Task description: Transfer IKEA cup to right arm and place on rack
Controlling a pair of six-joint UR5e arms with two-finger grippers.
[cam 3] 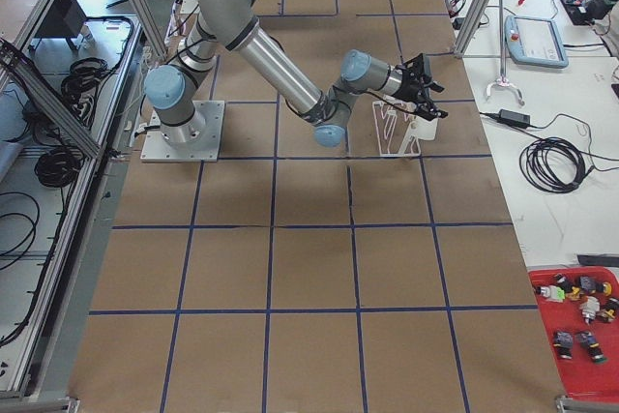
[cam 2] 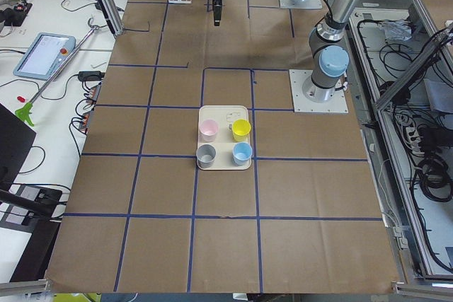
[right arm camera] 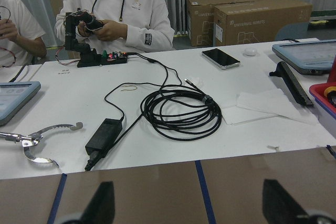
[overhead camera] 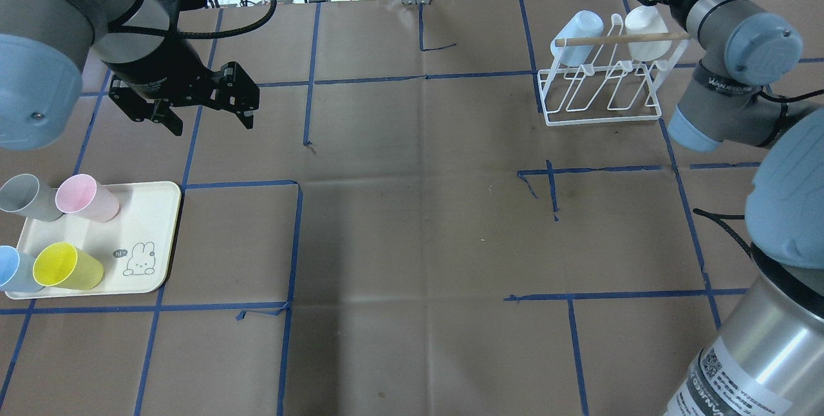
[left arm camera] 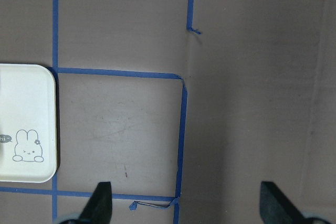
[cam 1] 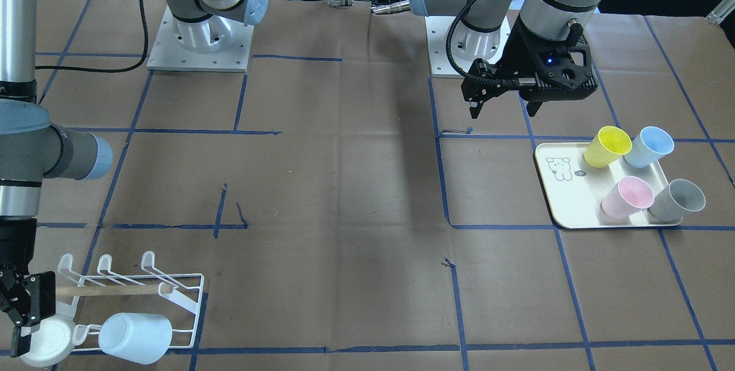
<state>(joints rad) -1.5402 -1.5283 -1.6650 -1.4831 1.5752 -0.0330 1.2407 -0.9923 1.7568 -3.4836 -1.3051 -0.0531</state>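
White plastic IKEA cup (cam 1: 46,341) sits on white wire rack (cam 1: 115,290) w/ wooden dowel, black R gripper (right arm camera: 186,195) just beside rack, fingers apart, empty; L gripper (overhead camera: 209,121) well apart from rack, also spread; cup prob light, stiff, slick: pinch wall nr rim.

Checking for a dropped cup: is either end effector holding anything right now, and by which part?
Nothing is held: the left end effector and the right end effector are both open, with nothing between their fingers.
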